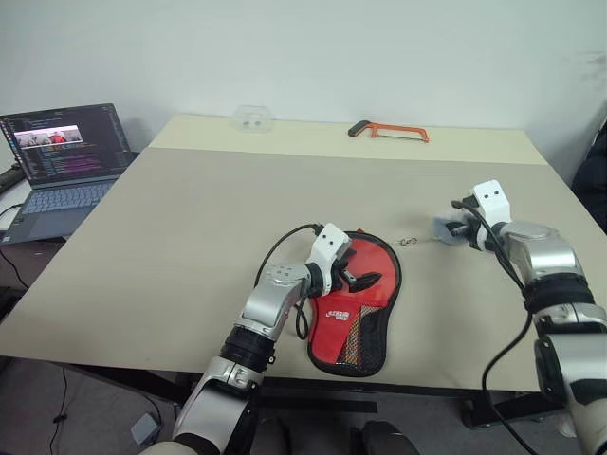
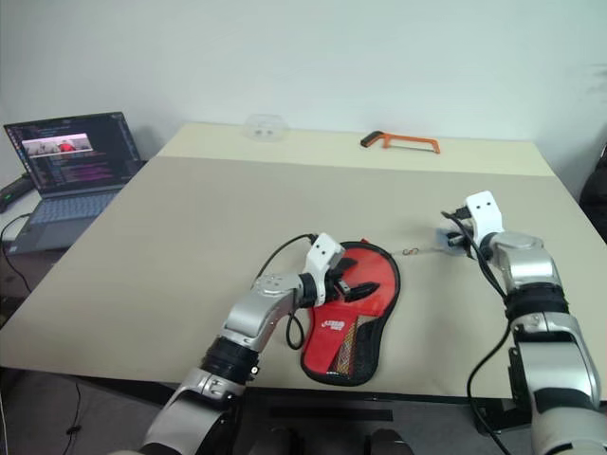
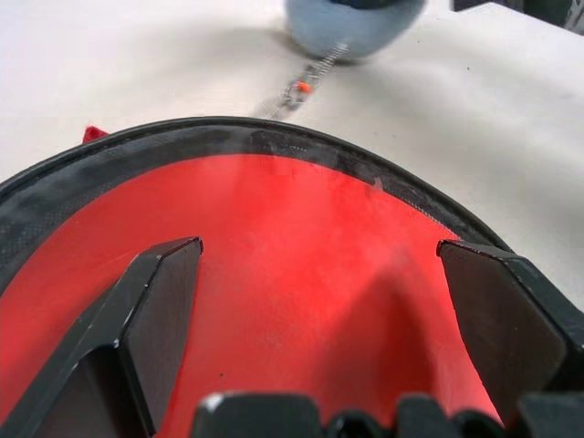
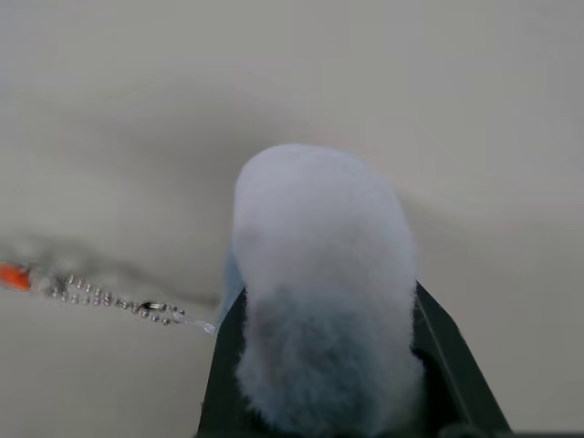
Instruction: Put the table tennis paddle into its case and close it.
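The case (image 1: pixel 372 301) lies flat near the table's front edge, red side up, with the mesh pocket and white logo toward me. My left gripper (image 1: pixel 355 278) hovers just over its round end, and its black fingers (image 3: pixel 155 301) stand wide open above the red fabric (image 3: pixel 301 228) with nothing between them. To the right, my right gripper (image 1: pixel 463 230) is shut on a small fluffy grey-white pouch (image 4: pixel 319 255). A thin bead chain (image 1: pixel 410 241) runs from the pouch toward the case. The table tennis paddle is out of view.
An orange-framed hacksaw (image 1: pixel 391 131) lies at the table's far edge, with a small clear plastic item (image 1: pixel 253 118) to its left. An open laptop (image 1: pixel 62 156) sits on a lower surface beyond the table's left side.
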